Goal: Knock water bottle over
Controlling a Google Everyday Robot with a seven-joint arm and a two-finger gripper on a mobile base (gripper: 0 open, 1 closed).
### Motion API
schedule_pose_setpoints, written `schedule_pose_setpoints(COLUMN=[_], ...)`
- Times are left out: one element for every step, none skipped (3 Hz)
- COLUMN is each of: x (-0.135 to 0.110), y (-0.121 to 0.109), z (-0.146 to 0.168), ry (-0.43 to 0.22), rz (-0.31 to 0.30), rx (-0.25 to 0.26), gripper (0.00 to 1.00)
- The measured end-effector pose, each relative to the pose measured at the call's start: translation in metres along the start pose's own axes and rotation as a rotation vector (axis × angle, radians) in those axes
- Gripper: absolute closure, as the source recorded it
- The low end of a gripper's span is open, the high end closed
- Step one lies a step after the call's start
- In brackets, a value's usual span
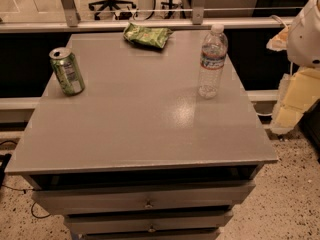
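The water bottle (pixel 212 61) stands upright near the back right corner of the grey table (pixel 150 129), cap on, with bare tabletop all around it. By my reading the task has not properly started: this is the approach step, with nothing yet touching the bottle. The robot's arm (pixel 306 34) shows as a white rounded housing at the right edge of the camera view. Below it, the pale yellowish part is probably the gripper (pixel 296 96), though it is cut off by the frame, so that is a guess. It hangs off the table's right side, lower than the bottle's cap and apart from the bottle, and it is open. A green can (pixel 67 71) stands well apart on the left side. A crumpled green snack bag (pixel 147 35) lies at the back edge, between the can and the bottle but nearer the middle. The next move likely calls for bringing the gripper in over the right edge to about the bottle's upper half and pushing sideways toward the open middle of the table. A high contact should tip it, whereas a low one might only slide it. Pushing leftward also keeps the bottle from rolling off the near right edge.
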State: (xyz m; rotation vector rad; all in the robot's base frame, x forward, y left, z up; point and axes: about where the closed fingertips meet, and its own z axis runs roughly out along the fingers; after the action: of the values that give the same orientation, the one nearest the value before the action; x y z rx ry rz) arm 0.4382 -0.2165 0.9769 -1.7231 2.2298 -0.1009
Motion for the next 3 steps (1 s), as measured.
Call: schedule_pose_setpoints(x=[0.0,0.004,0.013], y=[0.0,-0.028,-0.076], z=[0.0,0.003,0.02], ry=[0.0,-0.05,-0.173], rz=[0.0,-0.025,-0.012], rx=[0.0,0.053,0.078], gripper=[0.0,0.0,0.0])
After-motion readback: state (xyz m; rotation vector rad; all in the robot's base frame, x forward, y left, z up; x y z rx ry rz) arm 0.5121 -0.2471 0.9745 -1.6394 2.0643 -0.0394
